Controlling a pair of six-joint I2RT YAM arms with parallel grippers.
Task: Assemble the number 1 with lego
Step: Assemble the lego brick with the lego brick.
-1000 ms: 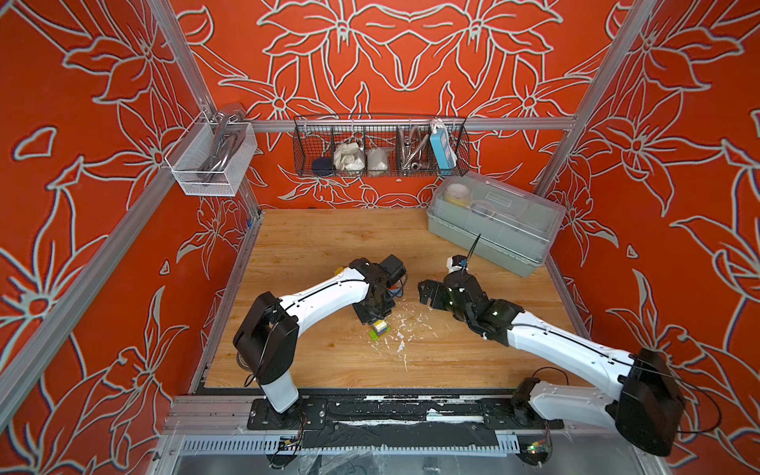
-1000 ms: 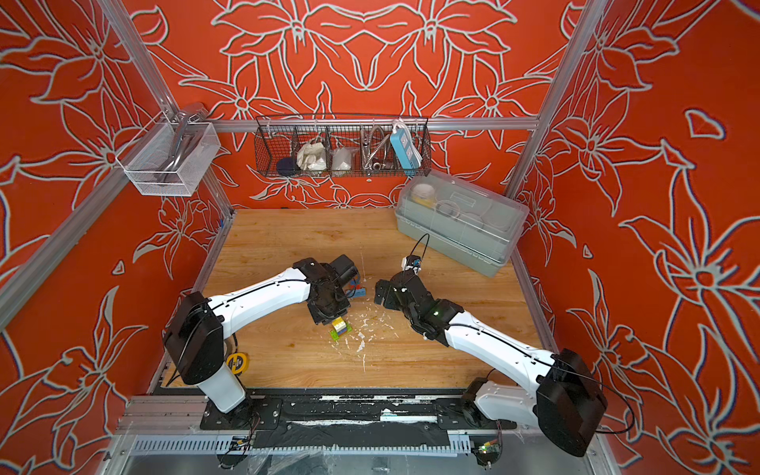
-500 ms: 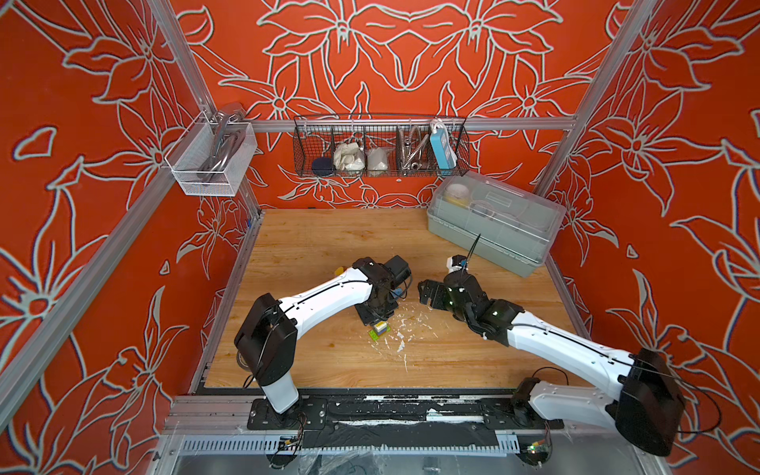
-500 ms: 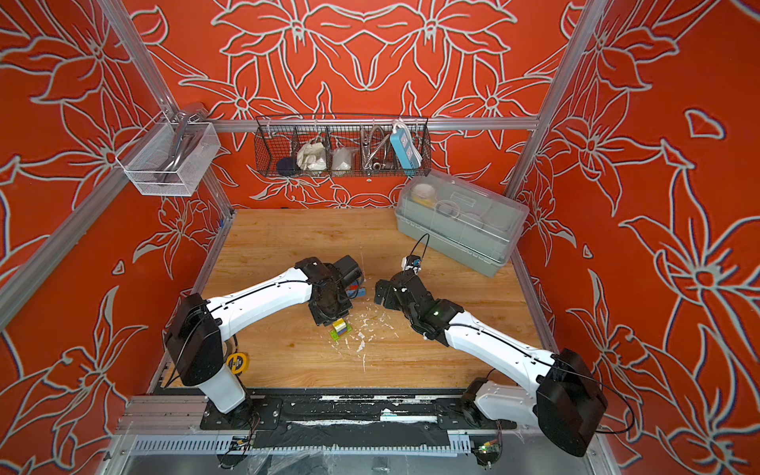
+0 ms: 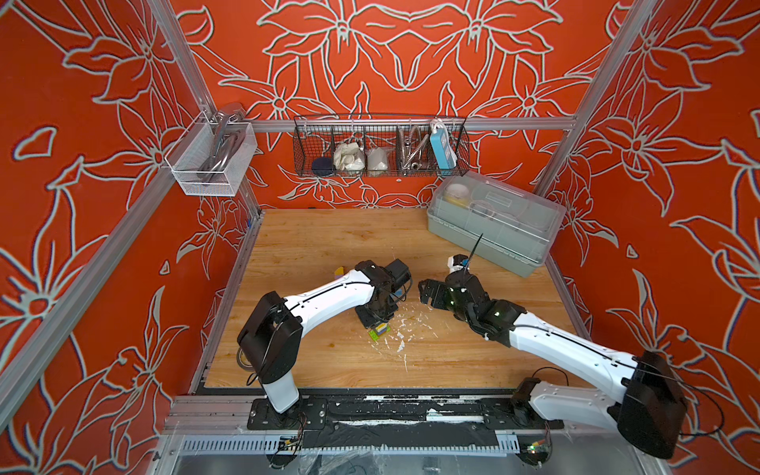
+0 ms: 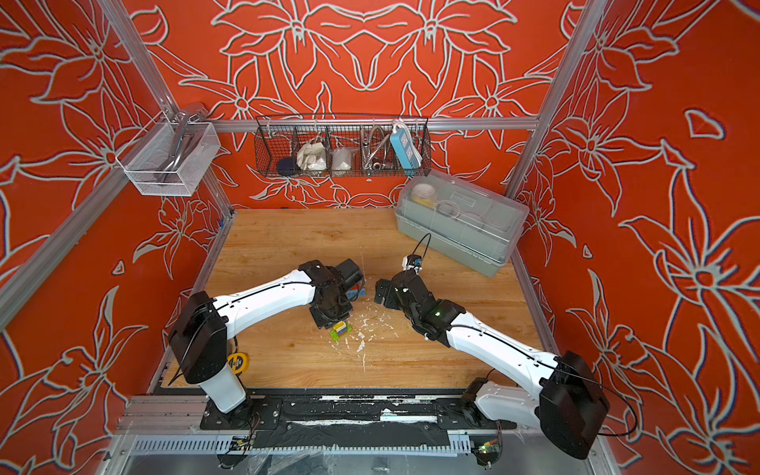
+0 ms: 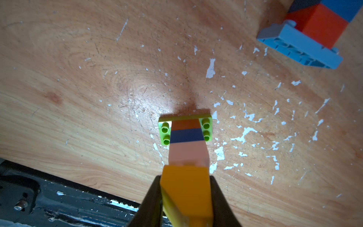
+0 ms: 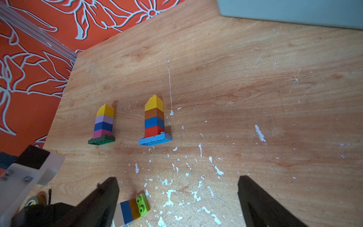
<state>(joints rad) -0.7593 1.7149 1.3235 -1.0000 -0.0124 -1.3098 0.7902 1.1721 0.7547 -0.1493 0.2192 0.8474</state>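
My left gripper [image 7: 184,177] is shut on the yellow top brick of a lego stack [image 7: 187,141]. Below that brick come pink, blue and brown ones on a lime plate whose far edge meets its shadow on the wood. In both top views this stack [image 5: 379,330] [image 6: 339,330] shows just in front of the left gripper [image 5: 372,318]. Two more stacks lie on their sides behind it, one on a dark green plate [image 8: 103,125] and one on a light blue plate [image 8: 154,121]. My right gripper [image 8: 177,179] [image 5: 427,290] hangs open and empty to the right of the held stack.
White flecks of debris [image 5: 405,329] litter the wood between the arms. A grey lidded box [image 5: 493,222] stands at the back right. A wire basket [image 5: 380,148] and a white mesh basket [image 5: 209,164] hang on the walls. A tape roll [image 6: 237,364] lies by the left arm's base.
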